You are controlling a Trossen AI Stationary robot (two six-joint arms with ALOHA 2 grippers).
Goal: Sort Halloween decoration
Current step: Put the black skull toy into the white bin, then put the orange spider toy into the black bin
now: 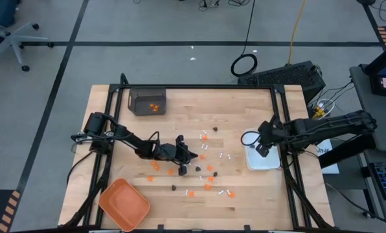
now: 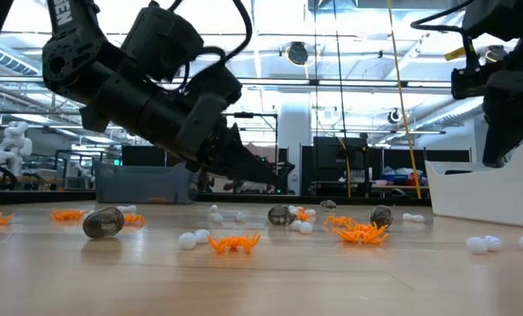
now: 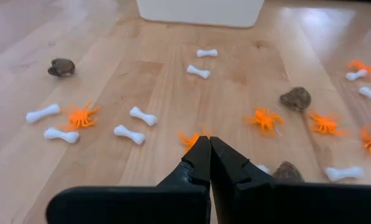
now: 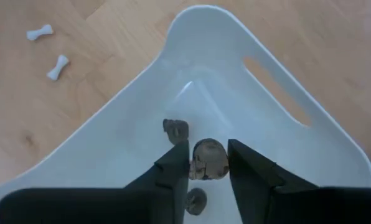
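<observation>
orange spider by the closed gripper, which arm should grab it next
Left. The left gripper hovers shut right by an orange spider mid-table, while the right gripper is over the white dish, releasing a dark skull.

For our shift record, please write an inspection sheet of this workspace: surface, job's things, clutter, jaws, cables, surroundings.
Surface: wooden table, bare wood showing.
Job's things: white bones, orange spiders and dark skulls scattered mid-table; two skulls in the white dish.
Clutter: orange tray; grey bin.
Jaws: left gripper shut, empty, above a spider; right gripper partly open around a skull over the dish.
Cables: coiled cable on floor.
Surroundings: office chair.
</observation>
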